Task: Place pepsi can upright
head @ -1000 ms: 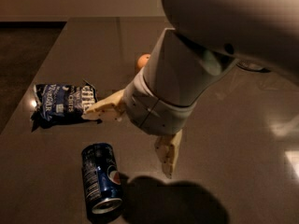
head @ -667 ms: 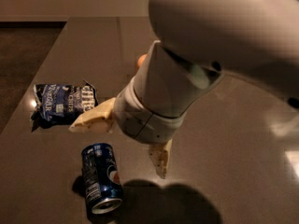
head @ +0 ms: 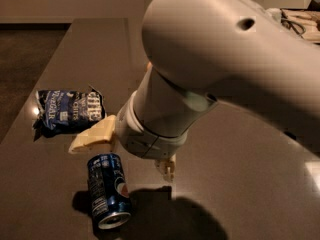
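Note:
The pepsi can (head: 107,190) lies on its side on the brown table (head: 240,159), near the front left, its silver end facing the front edge. My gripper (head: 127,151) hangs just above and behind the can, its cream fingers spread wide apart. One finger (head: 94,135) points left over the can's far end, the other finger (head: 167,167) points down to the can's right. The gripper is open and holds nothing. The large white arm hides much of the table behind it.
A flat crinkled blue chip bag (head: 70,110) lies on the table left of the gripper, behind the can. An orange object shows slightly behind the arm (head: 148,65). The table's left edge (head: 30,99) runs beside the bag. Clutter sits at the far right (head: 300,21).
The arm has moved down and forward, toward the can. The fingers now sit closer to the can's far end. The can and the bag have not moved.

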